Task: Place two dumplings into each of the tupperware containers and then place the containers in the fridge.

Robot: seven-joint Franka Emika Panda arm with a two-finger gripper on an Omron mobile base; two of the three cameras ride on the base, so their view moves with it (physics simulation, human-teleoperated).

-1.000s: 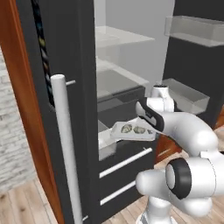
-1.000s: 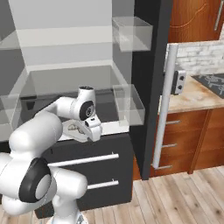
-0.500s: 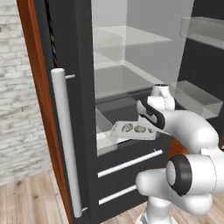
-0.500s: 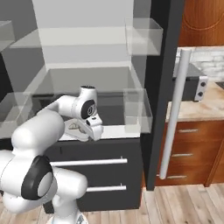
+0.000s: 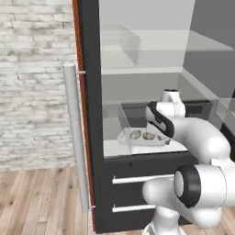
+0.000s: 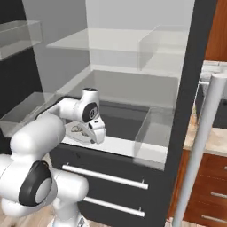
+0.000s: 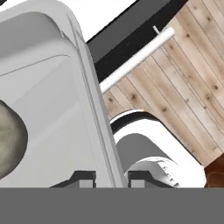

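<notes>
Shallow pale grey translucent tupperware tray [image 5: 141,137] with two grey-tan dumplings [image 5: 141,135] sits over white fridge shelf [image 5: 114,148]. Gripper [image 7: 110,178] pinches tray rim (thin, light, stiff, likely slippery); keep level.

One tupperware container [image 5: 143,139] sits at the open fridge [image 5: 92,137], carrying two dumplings [image 5: 136,135] side by side. A single gripper [image 7: 112,177] is present, with two dark fingertips [image 7: 85,177]. The fridge front shows two drawer fronts, each with one silver drawer handle [image 5: 142,179], making two. One long door handle [image 5: 75,137] stands at the left. Inside are two glass shelves [image 6: 106,44] and two clear bins [image 6: 153,128] visible at either side.
</notes>
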